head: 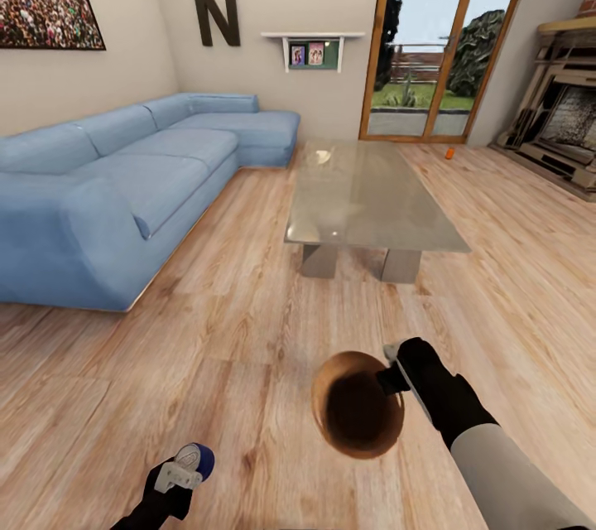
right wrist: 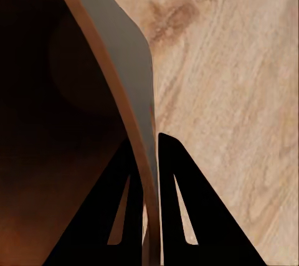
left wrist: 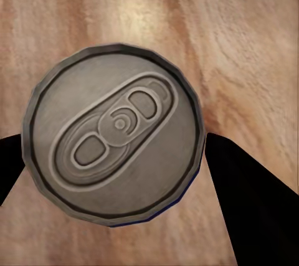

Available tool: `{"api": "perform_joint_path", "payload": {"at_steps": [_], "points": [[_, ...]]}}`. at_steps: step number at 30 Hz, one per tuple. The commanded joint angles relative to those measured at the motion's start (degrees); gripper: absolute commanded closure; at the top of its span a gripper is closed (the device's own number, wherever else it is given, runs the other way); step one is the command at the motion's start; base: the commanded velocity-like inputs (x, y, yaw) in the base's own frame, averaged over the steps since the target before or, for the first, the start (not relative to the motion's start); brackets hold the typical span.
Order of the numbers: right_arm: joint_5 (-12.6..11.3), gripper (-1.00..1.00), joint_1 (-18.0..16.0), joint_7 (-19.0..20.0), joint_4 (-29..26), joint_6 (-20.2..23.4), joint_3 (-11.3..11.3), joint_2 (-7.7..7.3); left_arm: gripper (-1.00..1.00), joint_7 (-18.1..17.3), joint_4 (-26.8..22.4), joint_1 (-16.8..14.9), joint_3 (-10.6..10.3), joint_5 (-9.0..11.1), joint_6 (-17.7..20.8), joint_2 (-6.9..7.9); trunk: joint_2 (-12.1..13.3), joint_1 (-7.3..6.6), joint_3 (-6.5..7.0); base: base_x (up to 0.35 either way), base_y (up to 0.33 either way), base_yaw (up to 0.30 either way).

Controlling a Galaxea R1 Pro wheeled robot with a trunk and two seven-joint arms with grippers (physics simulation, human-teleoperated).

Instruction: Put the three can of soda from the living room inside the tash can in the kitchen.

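Blue can (head: 197, 458) w/ a pale top sits in the left gripper (head: 178, 476), low in the head view. In the left wrist view the dark fingers (left wrist: 249, 200) press on both sides of this can, so it's clamped tight. The right gripper (head: 396, 374) is pinched on the rim of the tash can (head: 358, 416); its two fingers (right wrist: 180, 210) sit close together w/ the thin wall between them. The bin hangs open side up over the wood floor (head: 248, 323).

I think the step is dropping the blue can into the bin. To do it well, bring the can right over the brown hole, keep the bin level, then let go low so it doesn't bounce out.

One orange can (head: 449, 153) waits far off on the floor by the glass doors (head: 447, 33), past the glass table (head: 364, 199). The blue sofa (head: 124, 182) is at the left.

Writing: a big dark "N" (head: 216, 13) on the wall. No brand can be read on the can; its top shows just the pull tab (left wrist: 118, 126).
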Motion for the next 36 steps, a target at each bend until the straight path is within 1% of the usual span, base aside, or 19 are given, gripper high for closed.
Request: {"api": "perform_joint_path", "payload": {"at_steps": [1, 14, 16, 19, 20, 21, 23, 24, 25, 26, 27, 29, 30, 31, 32, 33, 35, 36], "points": [[-3.3, 1.00, 0.0, 0.4, 0.0, 0.2, 0.0, 0.03, 1.00, 0.0, 0.0, 0.0, 0.0, -0.1, 0.0, -0.03, 0.4, -0.23, 0.19, 0.000, 0.000, 0.000], [-3.4, 1.00, 0.0, 0.5, 0.0, 0.2, 0.0, -0.06, 1.00, 0.0, 0.0, 0.0, -0.1, -0.1, 0.0, 0.00, 5.6, -3.08, 2.52, 0.000, 0.000, 0.000], [-3.4, 1.00, 0.0, 1.2, 0.0, 0.2, 0.0, -0.06, 1.00, 0.0, -1.1, 0.0, 0.0, 0.0, 0.9, 0.14, 6.4, -3.52, 2.88, 0.000, 0.000, 0.000], [-3.4, 1.00, 0.0, 3.6, 0.0, 0.2, 0.0, -0.15, 1.00, -0.2, -5.3, 0.0, 0.0, 0.1, 3.7, 0.28, 7.6, -4.18, 3.42, 0.000, 0.000, 0.000], [-3.4, 1.00, 0.0, 4.7, 0.0, 0.2, 0.0, -0.26, 1.00, -0.7, -10.5, 0.0, 0.0, 0.2, 6.8, 0.36, 8.0, -4.40, 3.60, 0.000, 0.000, 0.000], [-3.4, 1.00, 0.0, 5.1, 0.0, 0.2, 0.0, -0.31, 1.00, -0.9, -12.4, 0.0, 0.0, 0.2, 7.9, 0.38, 8.4, -4.62, 3.78, 0.000, 0.000, 0.000], [-3.4, 1.00, 0.0, 6.5, 0.0, 0.2, 0.0, -0.44, 1.00, -1.4, -20.2, 0.1, 0.0, 0.3, 12.8, 0.42, 9.2, -5.06, 4.14, 0.000, 0.000, 0.000], [-3.4, 1.00, 0.0, 6.8, 0.0, 0.2, 0.0, -0.46, 1.00, -1.5, -22.3, 0.1, 0.0, 0.3, 14.3, 0.43, 9.6, -5.28, 4.32, 0.000, 0.000, 0.000], [-3.4, 1.00, -0.1, 6.9, 0.0, 0.2, -0.1, -0.47, 1.00, -1.6, -23.1, 0.1, 0.0, 0.4, 15.0, 0.43, 10.0, -5.50, 4.50, 0.000, 0.000, 0.000], [-3.4, 1.00, -0.1, 7.4, 0.1, 0.2, -0.1, -0.50, 1.00, -1.8, -25.0, 0.1, 0.1, 1.3, 17.2, 0.44, 10.4, -5.72, 4.68, 0.000, 0.000, 0.000], [-3.4, 1.00, -0.1, 7.8, 0.1, 0.2, -0.1, -0.52, 1.00, -2.0, -25.5, 0.1, 0.1, 1.9, 18.0, 0.45, 10.8, -5.94, 4.85, 0.000, 0.000, 0.000], [-3.3, 1.00, -0.2, 10.1, 0.1, 0.2, -0.1, -0.72, 1.00, -3.4, -27.8, 0.1, 0.1, 4.9, 21.5, 0.73, 11.6, -6.38, 5.21, 0.000, 0.000, 0.000], [-3.3, 1.00, -0.2, 11.5, 0.1, 0.2, 0.0, -1.14, 1.00, -4.5, -29.4, 0.1, 0.1, 6.0, 23.6, 1.34, 12.0, -6.60, 5.39, 0.000, 0.000, 0.000], [-3.3, 1.00, -0.3, 12.9, 0.1, 0.2, 0.0, -1.88, 1.00, -5.7, -31.3, 0.1, 0.1, 6.8, 26.2, 2.40, 12.4, -6.82, 5.57, 0.000, 0.000, 0.000], [-3.3, 1.00, -0.4, 14.5, 0.1, 0.2, 0.0, -2.66, 1.00, -6.9, -33.7, 0.1, 0.2, 7.3, 29.3, 3.52, 12.8, -7.04, 5.75, 0.000, 0.000, 0.000], [-3.3, 1.00, -0.4, 15.4, 0.1, 0.2, 0.0, -3.03, 1.00, -7.6, -35.2, 0.1, 0.4, 7.6, 31.0, 3.98, 13.2, -7.26, 5.93, 0.000, 0.000, 0.000], [-3.2, 1.00, -0.6, 19.0, 0.3, 0.2, -0.1, -4.26, 1.00, -10.9, -42.0, 0.0, 2.4, 8.5, 39.0, 5.16, 14.1, -7.70, 6.29, 0.000, 0.000, 0.000], [-3.2, 1.00, -1.2, 20.3, 1.0, 0.2, 0.0, -4.65, 1.00, -13.6, -46.2, -0.6, 3.8, 8.8, 44.8, 5.69, 14.5, -7.92, 6.47, 0.000, 0.000, 0.000]]}}
